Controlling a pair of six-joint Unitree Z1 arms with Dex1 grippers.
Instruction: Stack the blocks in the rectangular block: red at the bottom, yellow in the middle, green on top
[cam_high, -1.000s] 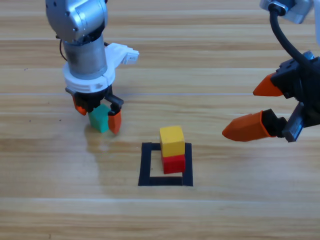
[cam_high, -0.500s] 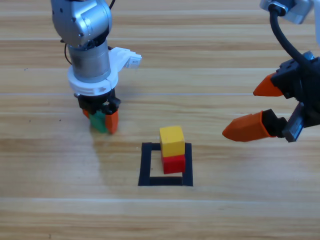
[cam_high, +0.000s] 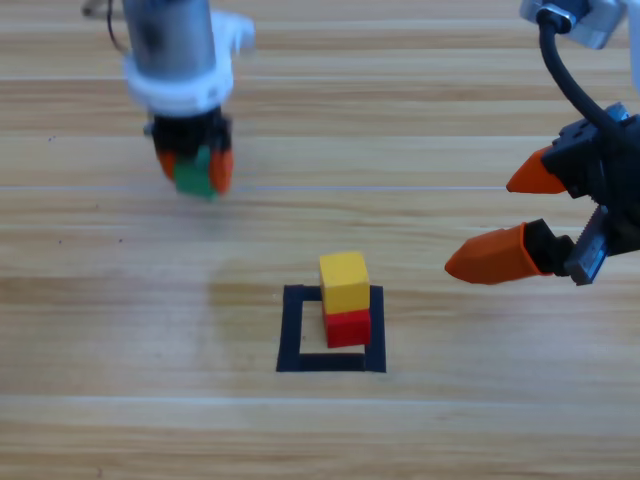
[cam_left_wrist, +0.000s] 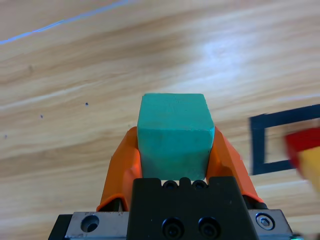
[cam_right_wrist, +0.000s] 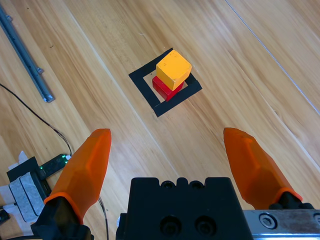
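Two of three placed: yellow (cam_high: 344, 281) sits on red (cam_high: 348, 327) inside the tape square (cam_high: 295, 335), the pair crowding its far-right corner, with red's right edge on or just over the tape. Green (cam_high: 196, 176) is left to go on top.

We note the left gripper (cam_high: 194, 170) pinching green between its jaws — the wrist view shows the cube (cam_left_wrist: 174, 135) held squarely on both sides, table grain well below it, so we judge it is off the table. It hangs far and left of the stack, well apart from it.

Against the earlier frames: the left gripper was spread around green on the table, then closed on it, and has since risen and drawn toward the far edge with the cube. The stack has not shifted.

The right gripper (cam_high: 528, 214) waits at the right, spread wide, unchanged — its wrist view looks down on the square (cam_right_wrist: 145, 87).
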